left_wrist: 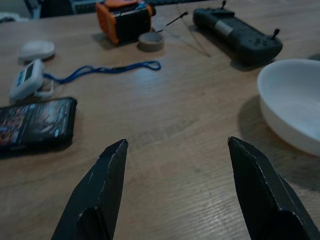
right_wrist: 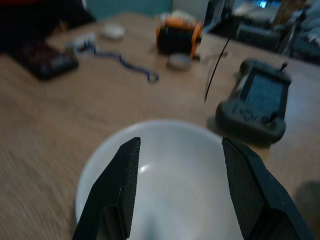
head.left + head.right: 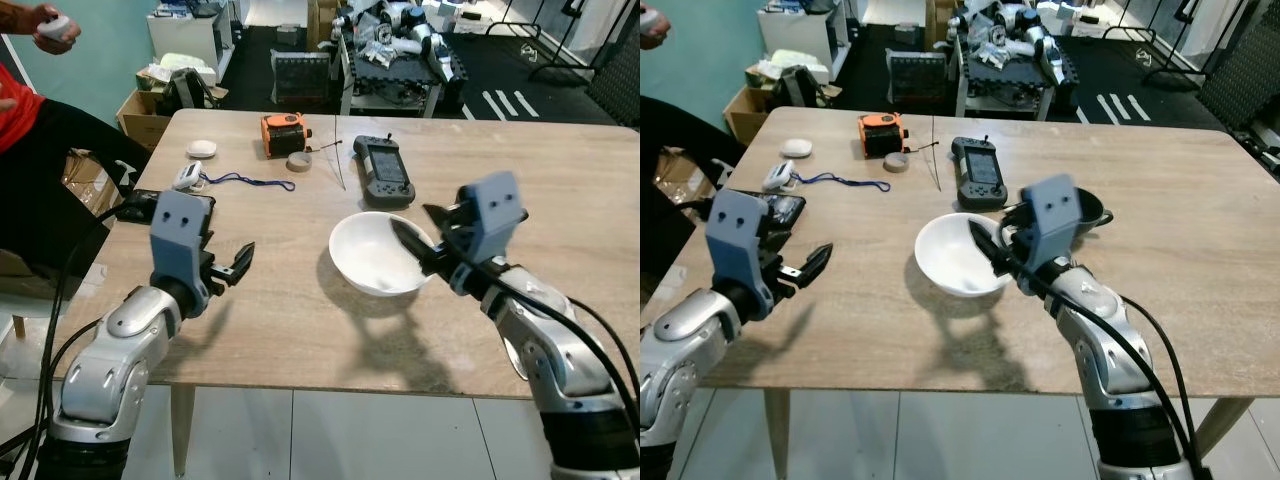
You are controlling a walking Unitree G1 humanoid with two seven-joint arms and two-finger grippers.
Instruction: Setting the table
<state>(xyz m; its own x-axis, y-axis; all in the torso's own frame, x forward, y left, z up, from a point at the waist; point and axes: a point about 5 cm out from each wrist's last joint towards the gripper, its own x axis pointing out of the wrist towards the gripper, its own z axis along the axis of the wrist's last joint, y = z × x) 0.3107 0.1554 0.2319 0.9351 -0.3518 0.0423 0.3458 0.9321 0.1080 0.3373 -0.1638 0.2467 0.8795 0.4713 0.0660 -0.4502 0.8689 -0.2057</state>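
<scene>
A white bowl (image 3: 372,258) sits upright and empty near the middle of the wooden table (image 3: 300,320). My right gripper (image 3: 412,232) hovers at the bowl's right rim, open, its two black fingers (image 2: 122,185) spread wide above the bowl's inside (image 2: 170,185); I cannot tell if they touch it. My left gripper (image 3: 240,262) is open over bare tabletop to the left of the bowl (image 1: 295,105), with nothing between its fingers (image 1: 100,195).
At the table's far side lie a black handheld controller (image 3: 384,170), an orange-and-black device (image 3: 282,133), a small tape roll (image 3: 298,160), a white puck (image 3: 201,149), a white tag on a blue lanyard (image 3: 187,177) and a phone (image 1: 32,122). A person (image 3: 25,150) sits at the left.
</scene>
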